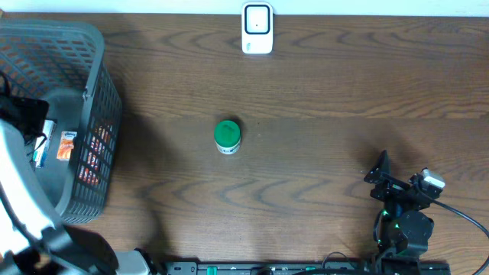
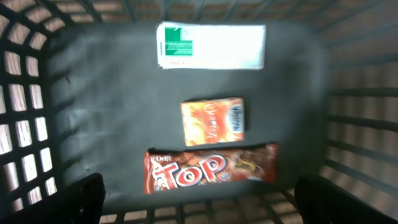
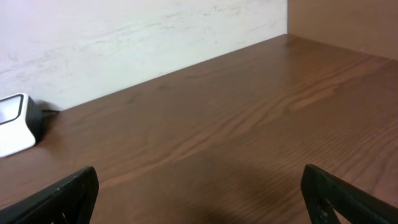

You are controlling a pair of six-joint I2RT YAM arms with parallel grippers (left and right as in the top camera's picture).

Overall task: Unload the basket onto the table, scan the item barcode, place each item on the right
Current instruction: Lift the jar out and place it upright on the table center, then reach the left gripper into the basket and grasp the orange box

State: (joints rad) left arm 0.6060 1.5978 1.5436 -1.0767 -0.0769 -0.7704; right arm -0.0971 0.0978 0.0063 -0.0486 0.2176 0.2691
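My left gripper hangs open over the inside of the dark grey basket, with nothing between its fingers. On the basket floor lie three items: a white packet with a green mark, a small orange box and a red "Top" wrapper closest to the jaws. The white barcode scanner stands at the far edge of the table. Near the front right, my right gripper rests open and empty, facing bare table. No barcode shows on any item.
A jar with a green lid stands alone mid-table. The basket fills the left end, its lattice walls rising around my left gripper. The scanner shows at the left edge of the right wrist view, against the white wall.
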